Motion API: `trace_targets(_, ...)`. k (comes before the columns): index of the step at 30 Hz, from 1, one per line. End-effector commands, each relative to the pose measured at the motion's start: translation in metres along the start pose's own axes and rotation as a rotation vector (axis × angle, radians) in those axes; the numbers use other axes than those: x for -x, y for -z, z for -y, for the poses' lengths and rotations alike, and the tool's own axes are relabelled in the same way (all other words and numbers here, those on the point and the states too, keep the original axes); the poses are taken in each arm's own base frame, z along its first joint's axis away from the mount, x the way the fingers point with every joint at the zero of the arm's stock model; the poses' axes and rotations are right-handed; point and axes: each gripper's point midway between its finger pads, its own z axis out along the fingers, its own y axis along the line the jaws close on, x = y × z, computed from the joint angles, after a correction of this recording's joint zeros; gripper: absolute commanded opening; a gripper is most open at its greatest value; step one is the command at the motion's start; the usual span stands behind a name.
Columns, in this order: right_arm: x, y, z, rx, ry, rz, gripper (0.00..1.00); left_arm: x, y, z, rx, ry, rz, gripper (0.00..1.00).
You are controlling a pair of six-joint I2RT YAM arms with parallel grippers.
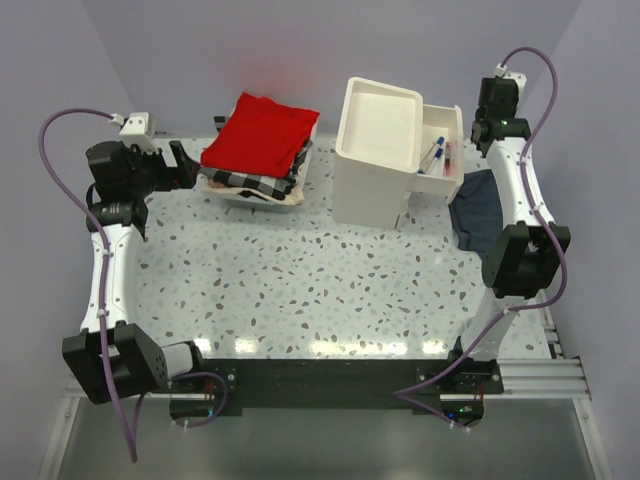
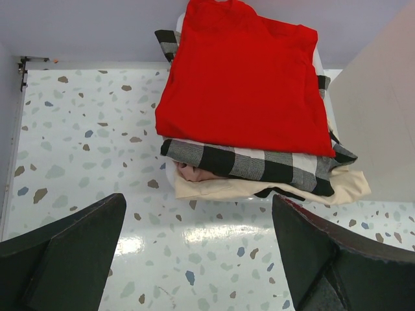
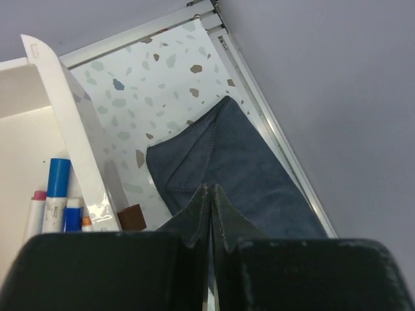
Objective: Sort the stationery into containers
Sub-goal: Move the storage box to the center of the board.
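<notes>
The white drawer unit [image 1: 375, 150] stands at the far side of the speckled table [image 1: 300, 290], right of centre; one drawer [image 3: 71, 123] is pulled out to the right, and white pens [image 3: 55, 194] with blue and pink caps lie inside it; a sliver of orange [image 3: 86, 223] beside them may be a marker, though too little shows to be sure; the right gripper [image 3: 209, 189] hangs just right of that drawer, above the dark blue cloth [image 3: 240, 168], its fingers pressed flat together with nothing between them; the left gripper [image 2: 199, 207], at the far left, is spread wide and empty, facing the stack of folded cloths [image 2: 246, 84].
</notes>
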Motion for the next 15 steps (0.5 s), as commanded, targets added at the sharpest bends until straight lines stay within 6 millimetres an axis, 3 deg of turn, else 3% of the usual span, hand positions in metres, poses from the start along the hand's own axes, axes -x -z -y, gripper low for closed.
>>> trace_targets(1,-0.002,0.006,-0.019,0.101,-0.034,-0.009,0.0,0.027,0.002,0.001,-0.007,-0.017,0.079,1.0)
trace_targets(7,-0.021,0.007,-0.044,0.223,-0.044,-0.077,0.0,0.024,0.002,0.0,-0.005,-0.015,0.073,1.0)
trace_targets(15,-0.031,0.022,-0.081,0.389,-0.083,-0.128,0.0,0.022,0.001,0.001,-0.013,-0.008,0.069,1.0)
